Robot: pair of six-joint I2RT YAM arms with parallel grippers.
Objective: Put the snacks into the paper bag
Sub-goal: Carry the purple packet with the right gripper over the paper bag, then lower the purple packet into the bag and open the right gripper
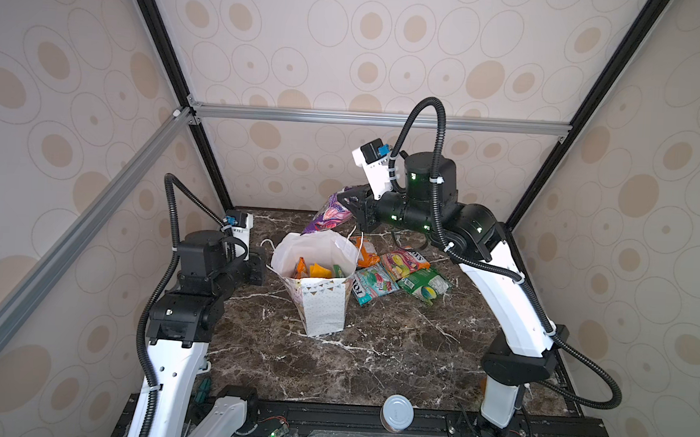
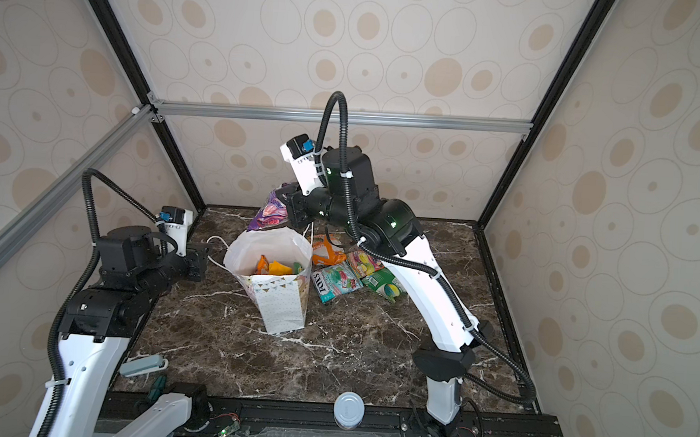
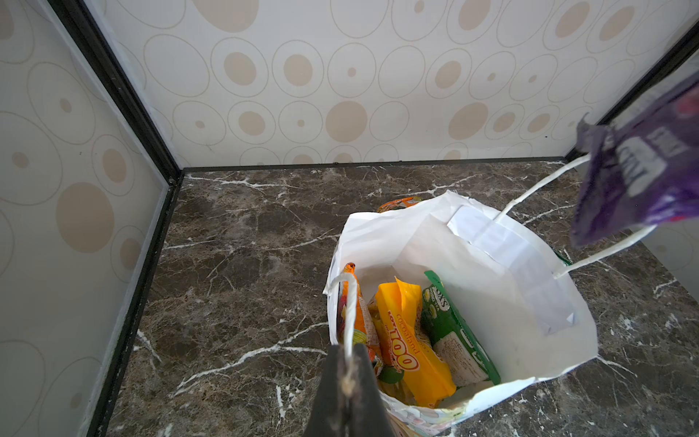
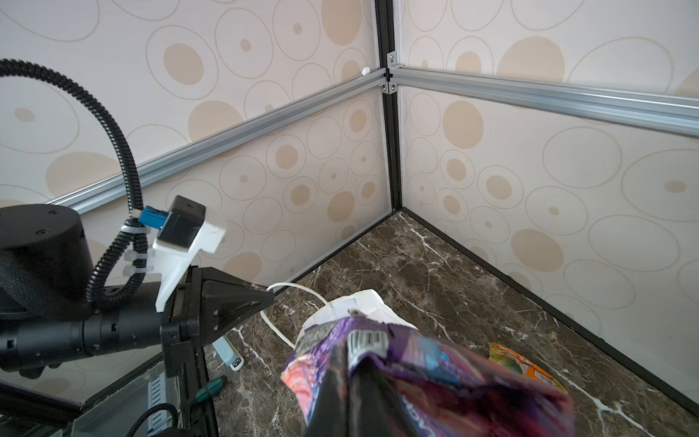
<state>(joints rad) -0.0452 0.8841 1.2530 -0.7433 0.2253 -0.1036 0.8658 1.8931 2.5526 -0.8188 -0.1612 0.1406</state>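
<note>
The white paper bag (image 1: 321, 309) (image 2: 282, 307) stands open mid-table. Inside it lie an orange packet (image 3: 361, 318), a yellow packet (image 3: 410, 340) and a green packet (image 3: 455, 340). My left gripper (image 3: 346, 378) (image 1: 259, 264) is shut on the bag's near cord handle (image 3: 350, 302). Above the bag's far rim hangs a purple packet (image 1: 328, 215) (image 3: 639, 174) (image 4: 435, 372), with my right gripper (image 4: 350, 365) (image 1: 347, 205) shut on it. The far handle (image 3: 537, 189) runs up behind that packet. To the right of the bag lie orange (image 1: 367, 252), pink (image 1: 404, 264), teal (image 1: 373, 283) and green (image 1: 427, 284) snacks.
A silver-lidded can (image 1: 397, 412) stands at the front edge. A grey stapler-like tool (image 2: 142, 365) and a green-handled screwdriver (image 2: 158, 384) lie at the front left. Patterned walls close the table on three sides, and the bag stands a little left of centre.
</note>
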